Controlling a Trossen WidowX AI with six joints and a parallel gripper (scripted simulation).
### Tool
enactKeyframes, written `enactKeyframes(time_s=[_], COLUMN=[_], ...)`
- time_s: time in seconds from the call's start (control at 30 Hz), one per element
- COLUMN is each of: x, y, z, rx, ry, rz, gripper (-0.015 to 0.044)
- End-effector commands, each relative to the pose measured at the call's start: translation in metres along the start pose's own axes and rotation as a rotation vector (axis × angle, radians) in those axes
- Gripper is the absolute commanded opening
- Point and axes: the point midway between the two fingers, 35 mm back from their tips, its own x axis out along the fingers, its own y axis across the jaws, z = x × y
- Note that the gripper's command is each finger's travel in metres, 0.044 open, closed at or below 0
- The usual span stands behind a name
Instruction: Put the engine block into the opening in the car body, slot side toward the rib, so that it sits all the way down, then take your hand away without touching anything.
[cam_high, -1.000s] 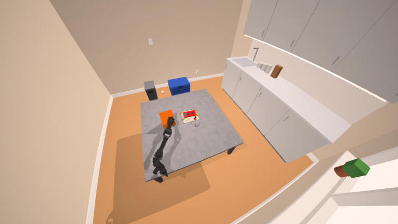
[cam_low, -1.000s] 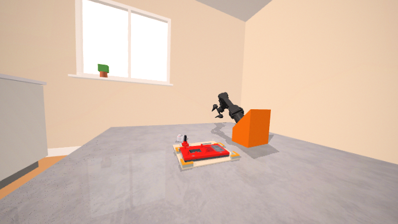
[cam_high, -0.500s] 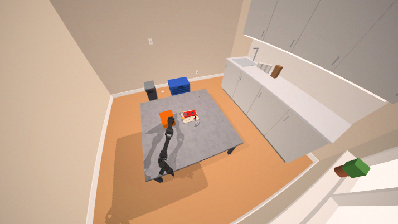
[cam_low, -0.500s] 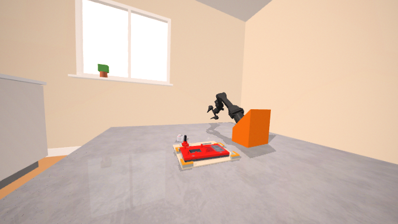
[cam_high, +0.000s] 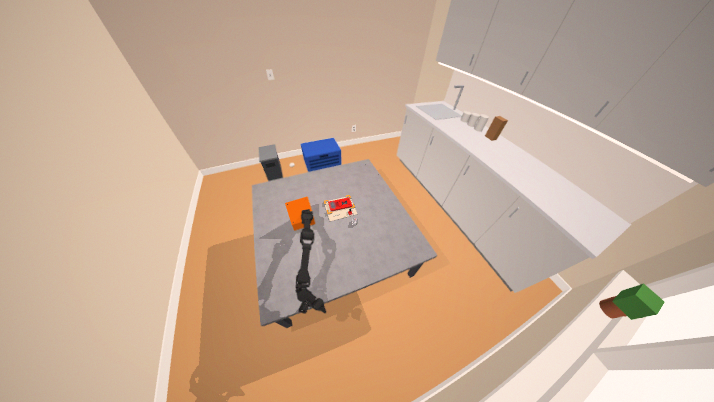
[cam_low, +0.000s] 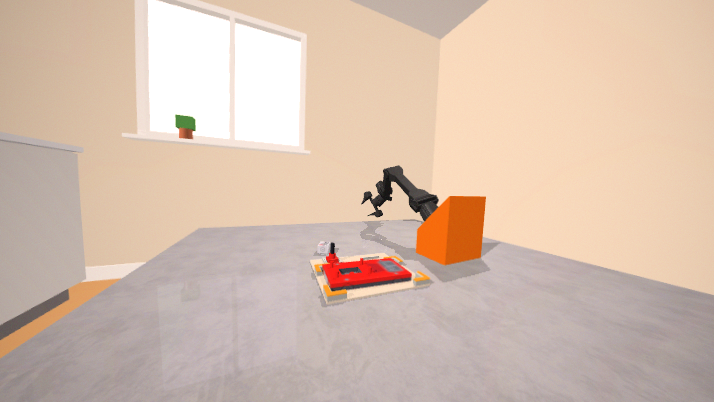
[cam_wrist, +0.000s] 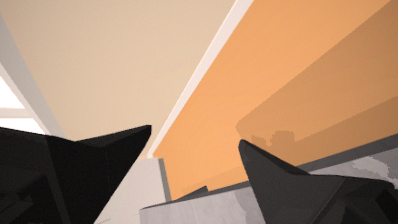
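Note:
The engine block, a small pale grey-white block (cam_high: 354, 222) (cam_low: 324, 247), stands on the table just off the board's corner. The red car body (cam_high: 341, 207) (cam_low: 360, 279) lies flat on a cream board (cam_high: 337, 217) (cam_low: 372, 292) between orange corner pieces. Its dark opening (cam_low: 350, 270) shows nothing in it. The slot side and the rib are too small to tell. My gripper (cam_high: 314, 308) (cam_low: 365, 209) (cam_wrist: 196, 136) is open and empty, raised above the table's near edge, far from block and car body.
A red piece with a black upright top (cam_high: 350, 212) (cam_low: 332, 254) stands on the board near the engine block. The orange pedestal (cam_high: 298, 206) (cam_low: 465, 230) carries my arm's base, beside the board. The grey table (cam_high: 385, 235) (cam_low: 225, 320) ends below my gripper.

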Motion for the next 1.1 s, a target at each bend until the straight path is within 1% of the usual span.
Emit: enactKeyframes(time_s=[0.0,0.33,0.67,1.07], x=[0.009,0.034,0.052,0.074], y=[0.002,0.015,0.025,0.043], z=[-0.013,-0.053,-0.087,-0.145], rx=[-0.022,-0.090,-0.148,-0.131], ry=[0.011,0.051,0.085,0.171], rz=[-0.002,0.009,0.014,0.047], gripper=[0.0440,0.0440,0.0440,0.0440])
